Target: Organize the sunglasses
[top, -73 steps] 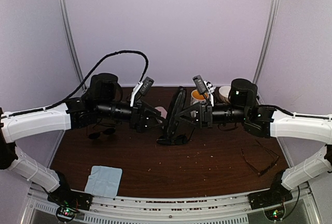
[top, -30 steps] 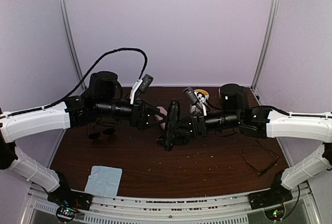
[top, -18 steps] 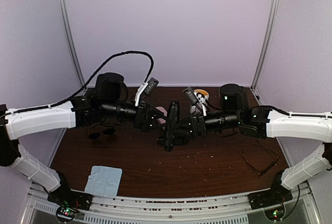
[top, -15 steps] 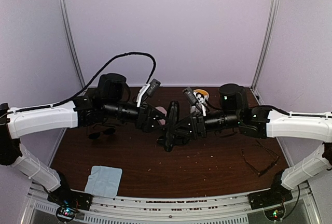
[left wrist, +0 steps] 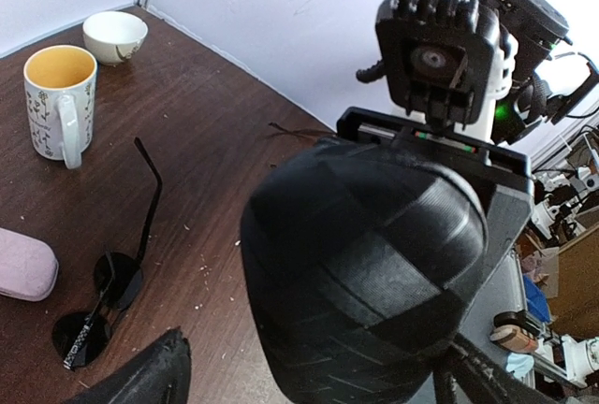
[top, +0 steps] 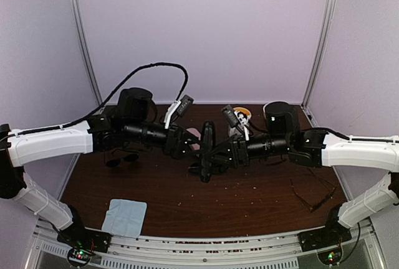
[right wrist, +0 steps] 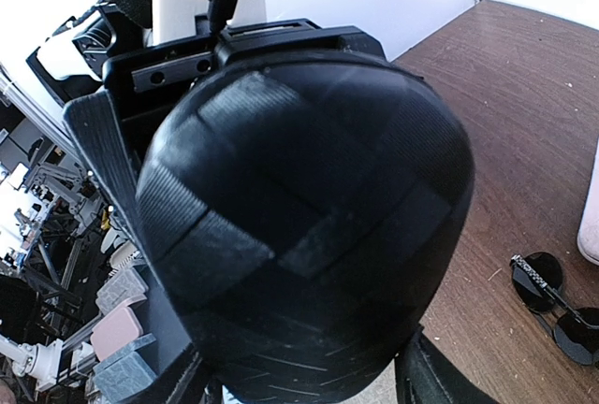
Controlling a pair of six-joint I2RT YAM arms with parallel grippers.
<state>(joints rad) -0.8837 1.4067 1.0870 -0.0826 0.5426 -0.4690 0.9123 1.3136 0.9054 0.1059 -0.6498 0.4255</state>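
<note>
While the right gripper (top: 217, 155) grips the black case (top: 206, 146) upright at the middle of the tabletop (top: 249, 202) and the open left gripper (top: 189, 147) stands just beside it, case opening appears to be in hand, so the left gripper must next close on one shell, with the dark-lensed sunglasses (top: 121, 159) lying unheld at left.

We see a black case (right wrist: 299, 226) with a woven pattern filling most of the frame, held between the 2 fingers (right wrist: 426, 381) of our right gripper (right wrist: 299, 371). To its right, on the brown table (right wrist: 505, 95), 1 pair of round dark-lensed sunglasses (right wrist: 547, 306) lies just beside a pink case (right wrist: 591, 217).
</note>
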